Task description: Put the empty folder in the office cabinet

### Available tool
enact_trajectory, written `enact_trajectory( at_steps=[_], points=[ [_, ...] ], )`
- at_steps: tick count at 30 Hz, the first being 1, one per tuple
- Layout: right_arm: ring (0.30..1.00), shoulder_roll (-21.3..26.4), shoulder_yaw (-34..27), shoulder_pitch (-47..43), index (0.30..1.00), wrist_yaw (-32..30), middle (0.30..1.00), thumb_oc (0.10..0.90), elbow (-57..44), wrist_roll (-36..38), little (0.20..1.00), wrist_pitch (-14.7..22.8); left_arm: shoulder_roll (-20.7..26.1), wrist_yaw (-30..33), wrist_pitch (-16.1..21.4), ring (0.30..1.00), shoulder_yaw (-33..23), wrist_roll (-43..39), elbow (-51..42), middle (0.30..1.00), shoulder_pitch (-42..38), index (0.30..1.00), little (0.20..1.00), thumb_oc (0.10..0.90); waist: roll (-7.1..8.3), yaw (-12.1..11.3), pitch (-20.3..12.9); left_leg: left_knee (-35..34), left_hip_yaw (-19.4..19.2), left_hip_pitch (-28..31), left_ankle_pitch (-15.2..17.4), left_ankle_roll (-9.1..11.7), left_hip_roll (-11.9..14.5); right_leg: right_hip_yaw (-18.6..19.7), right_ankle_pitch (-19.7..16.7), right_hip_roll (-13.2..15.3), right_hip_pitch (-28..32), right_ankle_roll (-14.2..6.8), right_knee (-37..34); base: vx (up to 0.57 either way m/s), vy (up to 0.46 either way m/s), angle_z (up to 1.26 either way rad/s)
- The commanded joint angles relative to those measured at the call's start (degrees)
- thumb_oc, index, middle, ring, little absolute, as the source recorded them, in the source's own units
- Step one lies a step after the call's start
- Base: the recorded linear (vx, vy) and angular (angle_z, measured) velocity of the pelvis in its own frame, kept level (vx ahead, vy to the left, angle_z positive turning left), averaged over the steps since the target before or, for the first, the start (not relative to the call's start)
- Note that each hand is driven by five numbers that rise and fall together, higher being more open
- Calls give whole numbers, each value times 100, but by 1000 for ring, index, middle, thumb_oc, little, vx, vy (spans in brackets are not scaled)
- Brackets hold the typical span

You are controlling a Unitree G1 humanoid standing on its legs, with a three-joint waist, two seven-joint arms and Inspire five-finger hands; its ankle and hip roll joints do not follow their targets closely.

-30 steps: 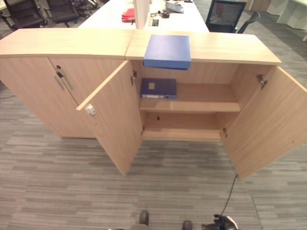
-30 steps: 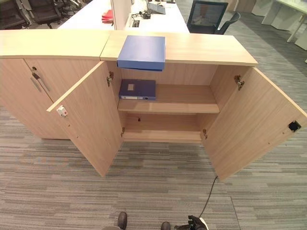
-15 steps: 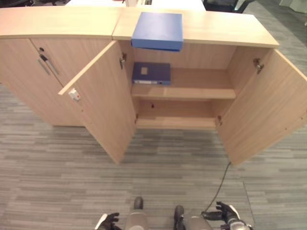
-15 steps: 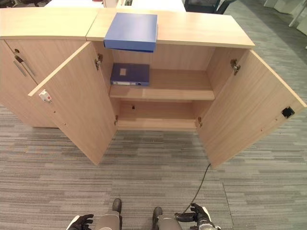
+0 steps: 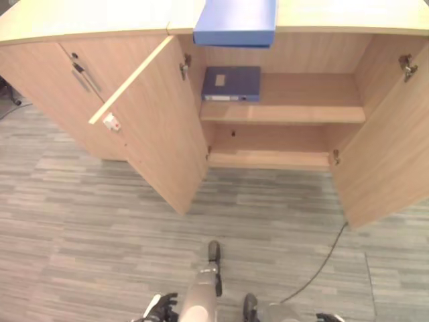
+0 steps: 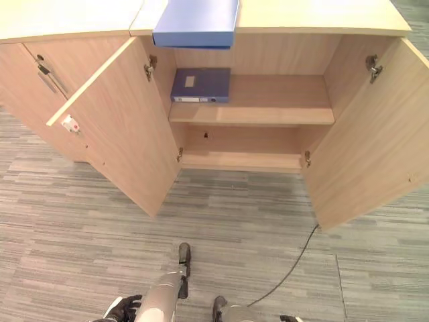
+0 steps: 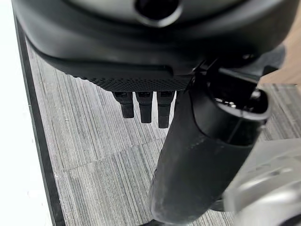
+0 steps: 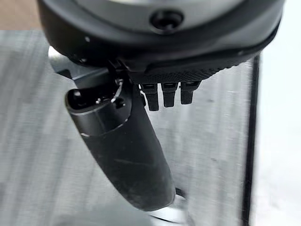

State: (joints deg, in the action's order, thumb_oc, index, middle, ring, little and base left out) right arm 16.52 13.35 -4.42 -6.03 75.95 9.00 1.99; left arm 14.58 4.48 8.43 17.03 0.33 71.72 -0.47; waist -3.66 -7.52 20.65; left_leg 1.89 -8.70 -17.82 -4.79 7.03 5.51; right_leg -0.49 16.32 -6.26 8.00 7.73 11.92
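A light blue folder [image 5: 234, 20] lies flat on top of the wooden office cabinet [image 5: 288, 114], its edge jutting over the open compartment. A darker blue folder [image 5: 232, 83] lies on the upper shelf inside, at the left end. Both cabinet doors stand open. My left hand [image 5: 159, 310] hangs low near the floor, far from the cabinet, with straight fingers [image 7: 143, 106] and nothing in it. My right hand [image 6: 289, 319] hangs low on the other side, its fingers [image 8: 169, 96] also straight and empty.
The left door [image 5: 157, 134] swings out towards me and the right door [image 5: 395, 147] juts out on the right. A closed cabinet [image 5: 67, 80] with handles adjoins on the left. Grey striped carpet [image 5: 100, 235] lies between me and the cabinet. The lower shelf [image 5: 271, 157] holds nothing.
The whole view has tipped down and drawn nearer to the cabinet, so the camera moved. Both folders lie where they were. Both hands stay low and empty.
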Motion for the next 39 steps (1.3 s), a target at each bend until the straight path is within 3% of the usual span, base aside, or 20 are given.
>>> enact_trajectory(
  at_steps=[1,3,5,6,8,14,18,19,21,23,24,25,27,28,30,32,39],
  points=[
    [900,248,104,223,900,-27,900,800,-328,-156,900,110,220,70,80,900,-311,-18,-215,900,120,900,900,800,206,-204,-341,-79,-321,-390,-678,-381,-208,450,554,31,1301,-775,-403,330,18,-74],
    [900,157,171,192,900,43,900,800,-315,-239,900,103,207,24,42,900,-428,-28,-88,900,204,900,900,800,328,-344,-506,-243,-209,-317,-680,-527,-225,686,540,71,1462,-838,-500,427,24,-95],
    [900,91,306,119,900,71,900,800,-355,-361,900,111,259,40,27,900,-485,-43,-54,900,209,900,900,800,438,-446,-572,-100,-39,-404,-916,-521,-236,853,488,104,1502,-899,-485,438,44,-114],
    [900,38,359,52,900,67,900,800,-379,-379,900,106,290,52,19,900,-483,-34,-46,900,190,900,900,800,602,-509,-628,7,-9,-441,-1012,-521,-251,919,335,241,1464,-972,-493,329,28,-92],
    [900,29,387,39,900,79,900,800,-405,-404,900,108,289,44,8,900,-493,-46,-23,900,194,900,900,800,682,-534,-687,82,-21,-511,-1001,-528,-275,978,266,313,1459,-1036,-511,290,56,-56],
    [900,5,572,-89,900,162,900,800,-566,-560,900,132,344,62,26,900,-490,-123,-77,900,104,900,900,800,1123,-619,-937,406,-76,-667,-518,-664,-506,1242,-1060,787,1258,-1610,-518,305,95,-37],
    [900,3,582,-241,900,142,900,800,-633,-545,900,151,442,118,-8,900,-528,-249,-98,900,-69,900,900,800,1307,-666,-844,619,30,-530,44,-813,-679,1061,-1846,812,895,-2213,127,215,49,-19],
    [900,-8,591,-309,900,148,900,800,-675,-543,900,142,500,149,-27,900,-542,-311,-111,900,-164,900,900,800,1267,-658,-759,663,106,-427,162,-821,-599,828,-2151,729,521,-2273,713,203,4,-22],
    [900,-16,569,-377,900,146,900,800,-735,-511,900,138,515,164,-32,900,-500,-371,-127,900,-285,900,900,800,1061,-514,-646,678,248,-205,281,-884,-403,441,-2397,506,9,-2273,1606,242,30,-30],
    [900,-30,536,-379,900,135,900,800,-780,-484,900,153,479,201,-31,900,-433,-358,-135,900,-333,900,900,800,755,-295,-466,609,427,166,354,-968,-301,213,-2264,244,-616,-2273,2541,235,158,4],
    [900,-36,522,-361,900,111,900,800,-857,-481,900,163,500,242,-33,900,-447,-390,-163,900,-374,900,900,800,570,-79,-324,473,495,548,381,-1018,-336,-25,-1966,440,-1136,-2273,2847,304,241,34],
    [900,-12,600,-383,900,207,900,800,-877,-483,900,142,784,125,-176,900,-457,-558,-38,900,-828,900,900,800,466,166,-318,349,492,825,407,-974,-278,-88,-1677,693,-1420,-2256,2725,250,185,19],
    [900,-12,598,-392,900,207,900,800,-876,-483,900,141,785,122,-174,900,-458,-560,-32,900,-839,900,900,800,455,166,-313,339,497,825,394,-970,-266,-93,-1694,680,-1418,-2254,2709,145,-25,19],
    [900,-26,528,-322,900,60,900,800,-868,-420,900,164,729,134,32,900,-514,-436,8,900,-454,900,900,800,369,75,-191,353,627,1040,491,-867,-267,-556,-943,1254,-1505,-1860,1672,256,-176,25],
    [900,103,583,-277,900,92,900,800,-818,-488,900,164,791,189,74,900,-371,-230,-87,900,-678,900,900,800,429,216,-223,343,751,1066,562,-696,-321,-323,-1024,1486,-1568,-1741,494,283,-204,1],
    [900,84,521,-218,900,110,900,800,-734,-485,900,103,685,225,77,900,-422,-254,-130,900,-679,900,900,800,520,278,-241,424,847,1126,657,-688,-502,94,-1007,1462,-1181,-1784,-117,92,-100,50],
    [900,139,477,-42,900,66,900,800,-674,-545,900,105,376,274,89,900,-351,-338,-89,900,-561,900,900,800,508,258,-497,26,1217,1316,396,-455,-410,-297,-1048,1354,-471,-1600,-807,38,-141,40]
  ],
)
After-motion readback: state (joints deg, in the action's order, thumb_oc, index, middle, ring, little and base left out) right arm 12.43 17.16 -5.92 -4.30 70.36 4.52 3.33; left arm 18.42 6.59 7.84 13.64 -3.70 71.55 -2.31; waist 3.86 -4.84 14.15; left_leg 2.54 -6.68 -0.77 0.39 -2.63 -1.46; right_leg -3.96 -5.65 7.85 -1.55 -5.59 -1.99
